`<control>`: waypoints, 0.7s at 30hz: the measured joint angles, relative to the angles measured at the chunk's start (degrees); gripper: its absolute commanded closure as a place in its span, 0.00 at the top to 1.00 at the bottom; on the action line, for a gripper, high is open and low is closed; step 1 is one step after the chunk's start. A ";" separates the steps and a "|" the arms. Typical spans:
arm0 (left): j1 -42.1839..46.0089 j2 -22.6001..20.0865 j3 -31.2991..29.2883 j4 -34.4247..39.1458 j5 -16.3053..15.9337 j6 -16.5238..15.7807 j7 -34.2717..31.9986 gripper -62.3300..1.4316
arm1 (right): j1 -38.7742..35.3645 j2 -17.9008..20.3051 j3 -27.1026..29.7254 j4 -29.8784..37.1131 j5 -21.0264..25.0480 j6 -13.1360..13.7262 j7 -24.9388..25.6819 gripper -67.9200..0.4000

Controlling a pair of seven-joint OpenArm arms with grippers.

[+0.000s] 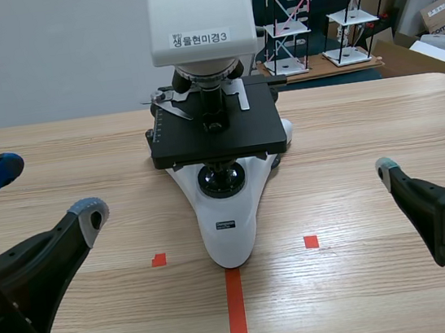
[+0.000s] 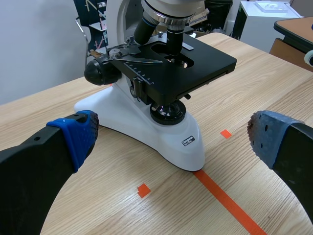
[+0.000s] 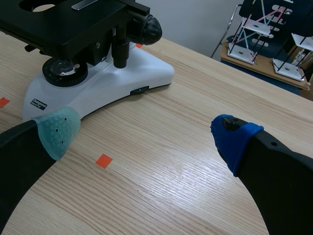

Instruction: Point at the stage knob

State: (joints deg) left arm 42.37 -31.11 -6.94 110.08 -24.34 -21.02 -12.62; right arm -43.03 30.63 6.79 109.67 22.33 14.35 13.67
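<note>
Low at the frame's left and right, the left pincer (image 1: 44,192) and right pincer (image 1: 426,143) hang released above the tabletop (image 1: 371,295), fingers spread, grasping nothing. Between them at centre stands the microscope (image 1: 227,215). Its stage knob (image 3: 120,53) hangs under the black stage's right side, well apart from both.

**A:** Left hand (image 1: 44,192) on screen: two thick black fingers (image 2: 29,166), smooth and curved, each tipped with a soft bluish pad (image 2: 78,134), tiny dimples across it.

**B:** And the right hand (image 1: 426,143), same black build, boxy block behind the fingers. One grey-green pad (image 3: 56,129), dotted, the other bright blue.
</note>
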 measured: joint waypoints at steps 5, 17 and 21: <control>0.00 0.00 0.00 0.00 0.00 0.00 -0.02 1.00 | 0.33 0.00 0.00 0.00 0.00 0.00 -0.04 0.87; 0.00 0.00 0.00 0.00 0.02 0.00 -0.02 1.00 | 7.06 -0.02 -3.82 -5.77 -0.46 0.02 -0.22 0.00; 0.00 0.00 0.00 0.00 0.02 0.00 -0.02 1.00 | 13.14 -0.31 -7.87 -11.43 -1.95 0.20 0.52 0.00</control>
State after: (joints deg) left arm 42.37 -31.11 -6.94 110.08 -24.32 -21.02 -12.64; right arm -29.89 30.33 -1.08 98.24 20.38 14.55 14.20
